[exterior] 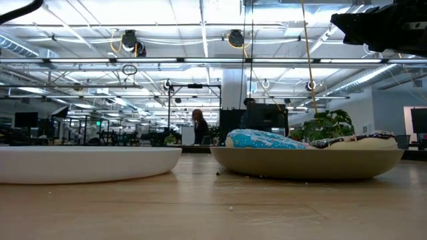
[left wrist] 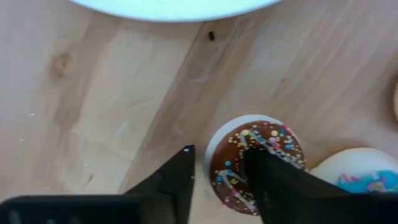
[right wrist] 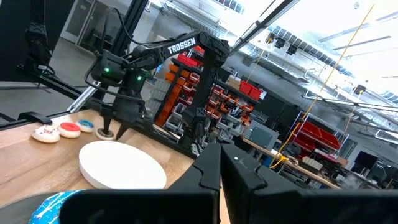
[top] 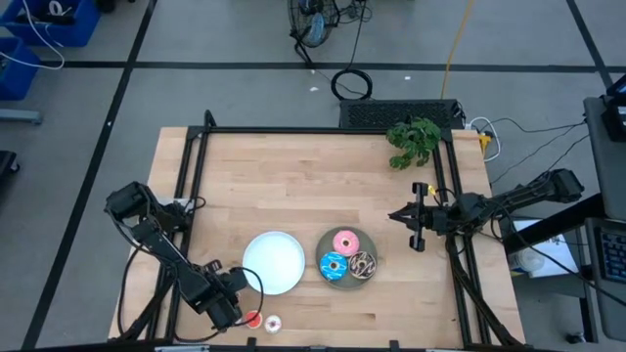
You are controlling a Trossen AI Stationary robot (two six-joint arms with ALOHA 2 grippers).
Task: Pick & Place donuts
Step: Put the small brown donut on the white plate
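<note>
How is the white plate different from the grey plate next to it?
The white plate carries nothing, while the grey plate carries three donuts: pink, blue sprinkled and dark drizzled. In the low view the white plate is shallow and flat, the grey plate deeper, like a bowl. Both are round and stand side by side on the wooden table.

Overhead, table-level, two wrists; share white plate (top: 275,261).
</note>
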